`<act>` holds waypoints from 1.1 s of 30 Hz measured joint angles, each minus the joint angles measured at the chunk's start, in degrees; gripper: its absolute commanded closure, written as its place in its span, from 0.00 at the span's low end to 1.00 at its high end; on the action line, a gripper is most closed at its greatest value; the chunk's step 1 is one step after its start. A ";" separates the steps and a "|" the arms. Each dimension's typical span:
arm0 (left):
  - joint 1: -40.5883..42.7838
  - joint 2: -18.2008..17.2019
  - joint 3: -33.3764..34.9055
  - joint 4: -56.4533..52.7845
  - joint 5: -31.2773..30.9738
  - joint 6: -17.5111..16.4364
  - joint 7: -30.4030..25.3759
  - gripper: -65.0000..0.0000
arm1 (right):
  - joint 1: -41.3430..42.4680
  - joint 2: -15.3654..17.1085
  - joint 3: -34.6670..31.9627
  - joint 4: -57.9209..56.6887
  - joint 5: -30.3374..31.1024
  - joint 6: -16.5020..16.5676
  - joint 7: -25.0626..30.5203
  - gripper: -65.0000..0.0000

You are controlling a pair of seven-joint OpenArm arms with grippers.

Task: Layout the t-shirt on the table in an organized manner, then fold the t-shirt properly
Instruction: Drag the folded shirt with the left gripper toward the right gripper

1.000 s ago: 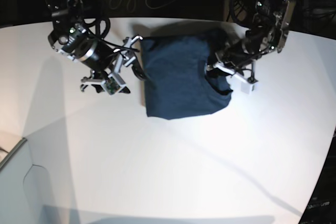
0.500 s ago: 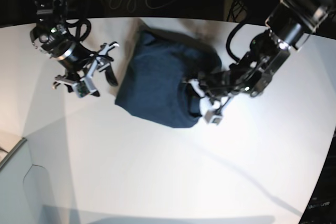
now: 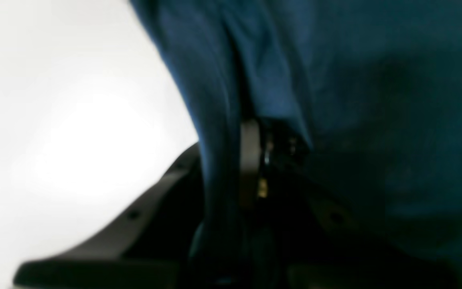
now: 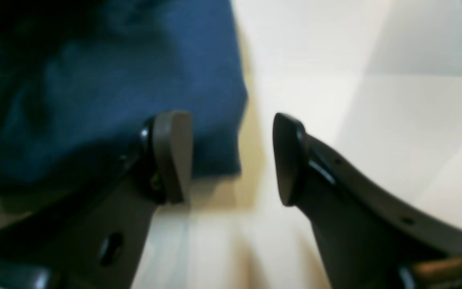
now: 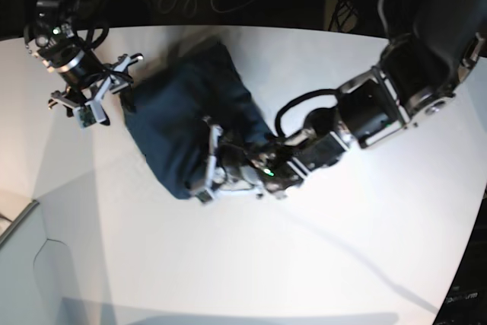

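One garment: the t-shirt [image 5: 186,116] lies folded in a dark blue packet on the table [image 5: 319,249], toward its far side.
Left gripper [image 5: 209,159]: at the t-shirt's near edge, fingers pressed together on a fold of the cloth, which drapes over them in the wrist view.
Right gripper [image 4: 231,158]: just beside the t-shirt's opposite edge, fingers [image 4: 173,154] spread wide, holding nothing; the cloth's edge lies behind one finger, the other over bare table.
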 measured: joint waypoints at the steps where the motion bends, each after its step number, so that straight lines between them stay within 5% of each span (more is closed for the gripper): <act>1: 0.15 1.42 0.07 -0.76 3.56 -2.56 0.33 1.00 | 0.17 -0.55 0.98 0.00 0.02 0.00 0.26 0.51; 5: 0.81 6.84 0.11 -4.72 16.65 -8.37 0.24 1.00 | 0.57 -3.80 5.75 0.00 0.02 0.13 0.52 0.51; 10: 0.76 9.94 0.09 -7.93 26.97 -9.35 -5.79 1.00 | 0.57 -4.42 7.82 0.00 0.02 0.11 0.59 0.51; 13: 0.74 10.67 0.09 -9.62 30.03 -9.46 -10.36 1.00 | 0.33 -4.46 7.85 0.00 0.00 0.13 0.55 0.51; 21: 0.74 12.00 0.09 -11.72 32.68 -9.57 -11.37 0.97 | -0.20 -4.74 7.82 0.02 0.02 0.11 0.44 0.51; 24: 0.74 12.00 0.09 -11.67 32.68 -9.51 -11.28 0.80 | -0.15 -4.74 7.82 0.02 0.02 0.09 0.46 0.51; 30: -0.02 12.00 0.02 -11.58 32.87 -9.16 -11.15 0.28 | -0.09 -4.74 7.82 1.01 0.02 0.09 0.42 0.51; 33: -1.22 11.87 0.04 -11.58 32.50 -9.40 -11.15 0.24 | -0.09 -4.76 7.72 1.64 0.00 0.11 0.39 0.51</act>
